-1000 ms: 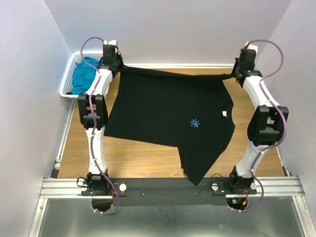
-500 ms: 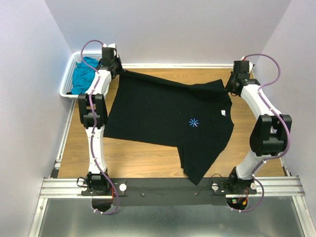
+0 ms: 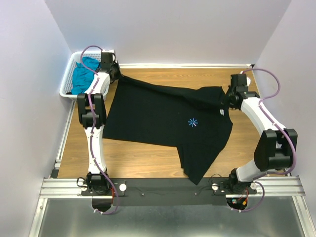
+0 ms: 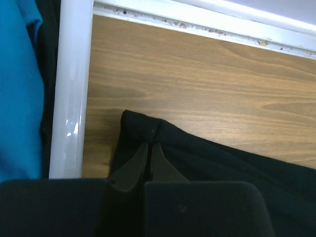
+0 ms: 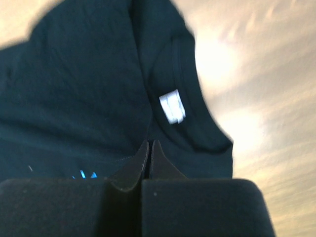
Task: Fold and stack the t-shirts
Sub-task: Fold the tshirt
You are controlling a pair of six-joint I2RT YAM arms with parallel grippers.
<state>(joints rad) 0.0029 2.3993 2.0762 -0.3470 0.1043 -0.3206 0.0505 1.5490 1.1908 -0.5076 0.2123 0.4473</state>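
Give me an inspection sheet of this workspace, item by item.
Surface: wooden table, partly under cloth.
Job's things: black t-shirt spread out, far edge lifted between the arms; teal t-shirt bunched in white basket.
Clutter: only that basket, far left corner.
Grippers: left pincer shut on black t-shirt's corner; right pincer shut on it near the neck label.
Cables: purple cables along both arms.
Surroundings: pale walls; metal rail at near edge.

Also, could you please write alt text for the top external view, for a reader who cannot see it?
A black t-shirt lies spread on a wooden table, its far edge pinched at either end by the shut left gripper and right gripper. A teal t-shirt sits in a white basket at the far left corner.
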